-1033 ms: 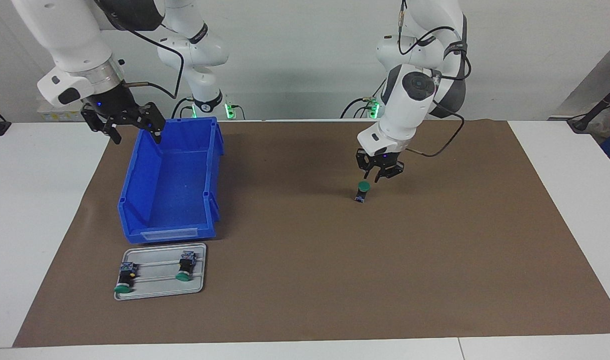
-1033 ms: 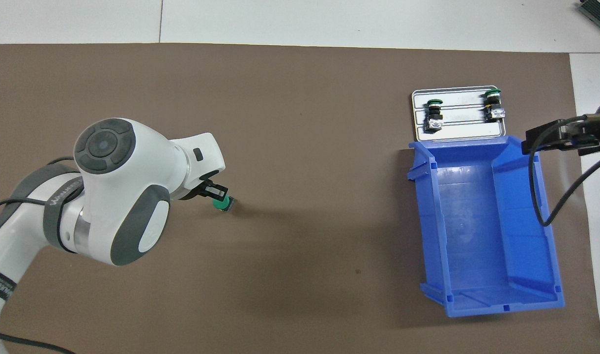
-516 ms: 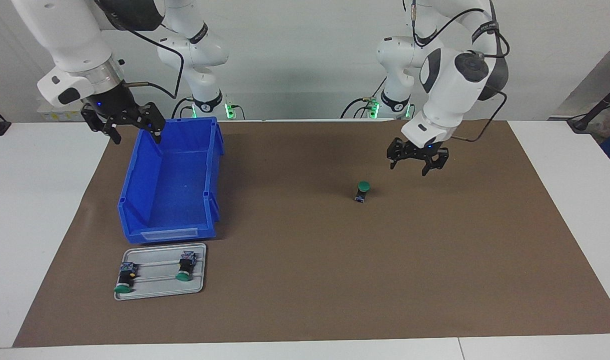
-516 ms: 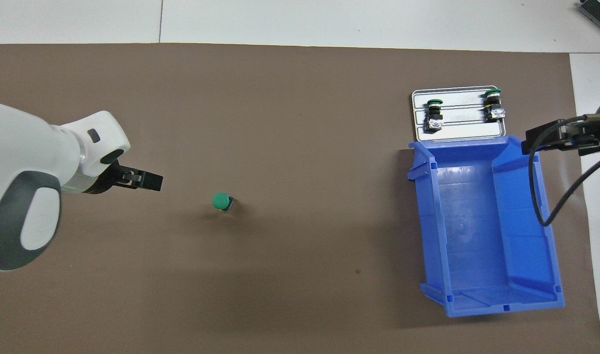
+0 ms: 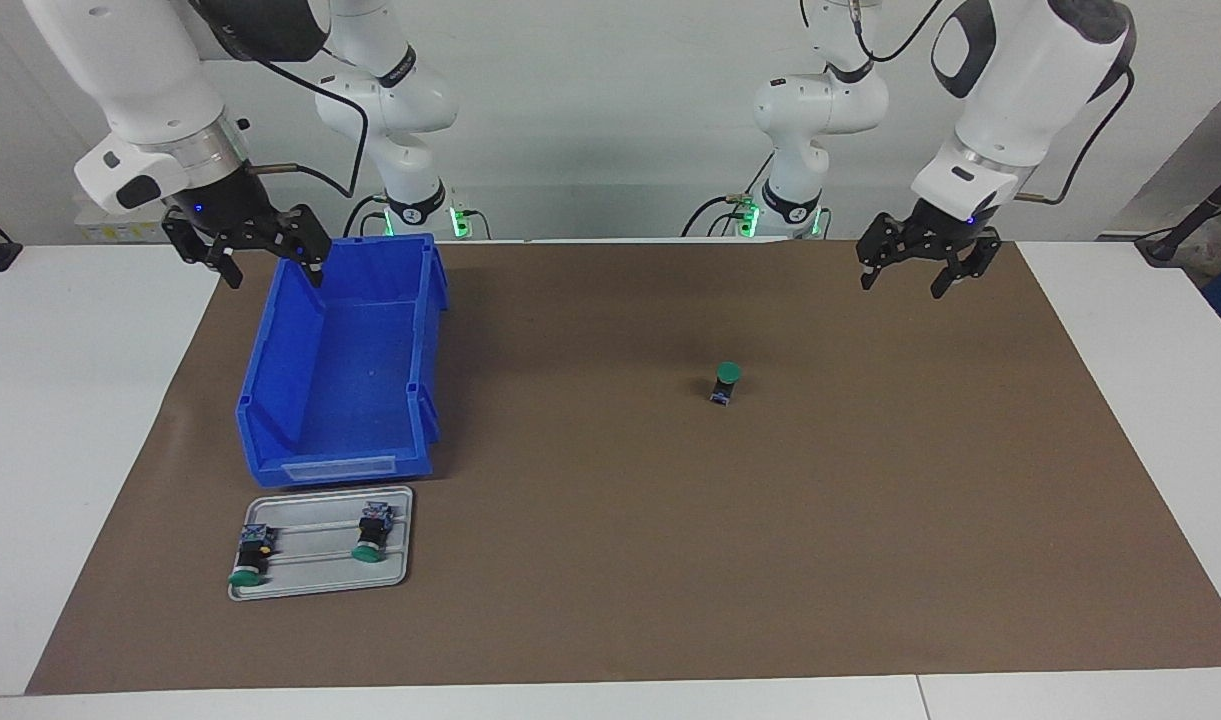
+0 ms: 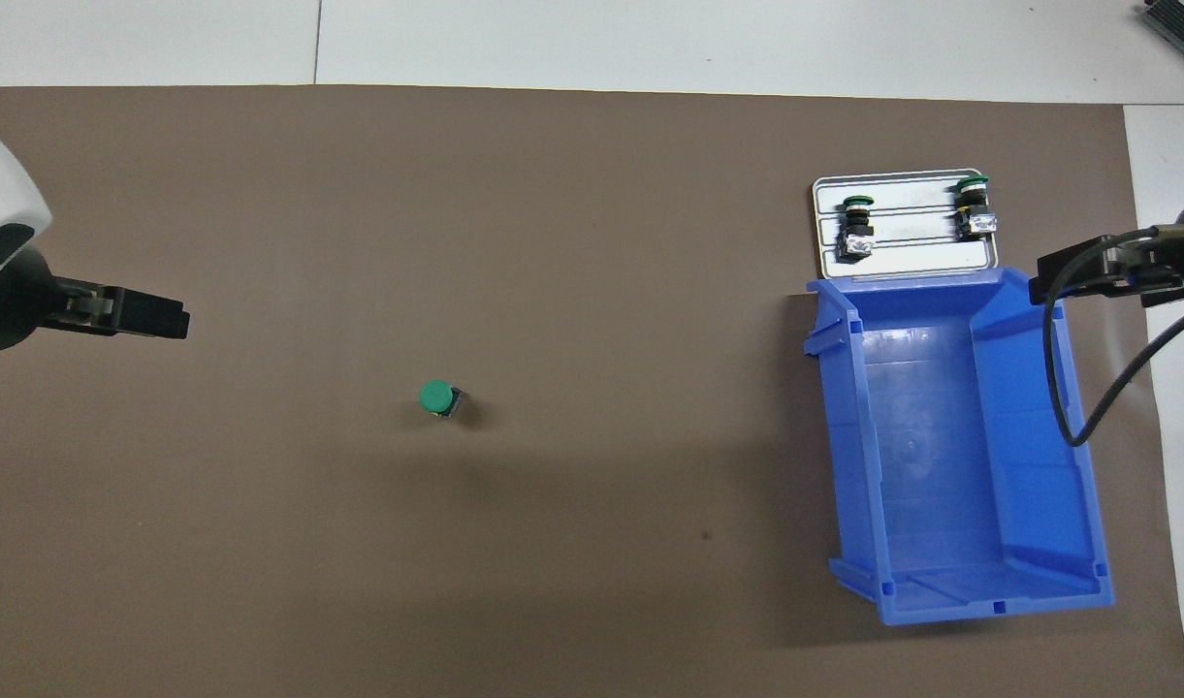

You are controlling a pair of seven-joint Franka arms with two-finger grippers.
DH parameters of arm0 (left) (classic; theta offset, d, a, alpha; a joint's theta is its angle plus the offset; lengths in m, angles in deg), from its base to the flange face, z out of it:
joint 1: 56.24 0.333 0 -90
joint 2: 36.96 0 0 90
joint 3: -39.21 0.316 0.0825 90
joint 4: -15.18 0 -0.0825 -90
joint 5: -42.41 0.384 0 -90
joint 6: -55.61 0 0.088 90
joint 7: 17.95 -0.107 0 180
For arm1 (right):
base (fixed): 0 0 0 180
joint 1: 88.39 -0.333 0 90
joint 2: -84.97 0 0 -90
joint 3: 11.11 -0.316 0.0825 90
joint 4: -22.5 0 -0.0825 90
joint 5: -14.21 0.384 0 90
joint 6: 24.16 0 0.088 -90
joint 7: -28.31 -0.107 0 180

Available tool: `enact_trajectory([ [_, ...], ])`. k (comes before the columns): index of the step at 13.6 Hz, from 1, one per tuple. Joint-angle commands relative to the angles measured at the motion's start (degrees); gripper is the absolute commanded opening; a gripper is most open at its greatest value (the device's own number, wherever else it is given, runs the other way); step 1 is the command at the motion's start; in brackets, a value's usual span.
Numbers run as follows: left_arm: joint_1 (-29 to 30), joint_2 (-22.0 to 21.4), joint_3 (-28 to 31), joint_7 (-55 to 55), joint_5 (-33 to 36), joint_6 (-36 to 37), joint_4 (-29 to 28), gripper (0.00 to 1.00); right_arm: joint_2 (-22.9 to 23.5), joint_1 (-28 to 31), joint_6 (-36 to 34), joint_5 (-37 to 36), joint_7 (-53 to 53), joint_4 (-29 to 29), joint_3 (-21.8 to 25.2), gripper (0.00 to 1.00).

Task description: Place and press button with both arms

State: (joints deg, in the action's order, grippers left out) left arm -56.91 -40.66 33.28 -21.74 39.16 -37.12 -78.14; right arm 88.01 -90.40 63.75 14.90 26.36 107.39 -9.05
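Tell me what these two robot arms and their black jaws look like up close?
Both arms are chunky glossy white tubes with rounded dark grey joint caps and black lettered bands. Loose black cables loop along each. Each wrist ends in a silver ring, then a black gripper of angular links: the left gripper and the right gripper, each showing a small blue light. Green lights glow at the bases.

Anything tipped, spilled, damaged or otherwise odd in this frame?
Nothing stands out. The button stands cap-up alone on the brown mat; two more buttons lie on the metal tray beside the blue bin. Left gripper and right gripper hang open, empty.
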Motion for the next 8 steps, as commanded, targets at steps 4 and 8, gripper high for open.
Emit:
enact_trajectory([
  [4, 0.41, 6.08, -0.31, 0.27, 1.40, 9.76, 12.64, 1.00, -1.20, -0.27, 0.68, 0.46, 1.34, 1.50, 0.49, 0.99],
  [8, 0.49, 2.22, -0.31, 0.36, 1.40, 9.06, 4.92, 1.00, -1.46, 0.42, -1.59, 0.46, 1.42, 1.76, 0.57, 0.99],
])
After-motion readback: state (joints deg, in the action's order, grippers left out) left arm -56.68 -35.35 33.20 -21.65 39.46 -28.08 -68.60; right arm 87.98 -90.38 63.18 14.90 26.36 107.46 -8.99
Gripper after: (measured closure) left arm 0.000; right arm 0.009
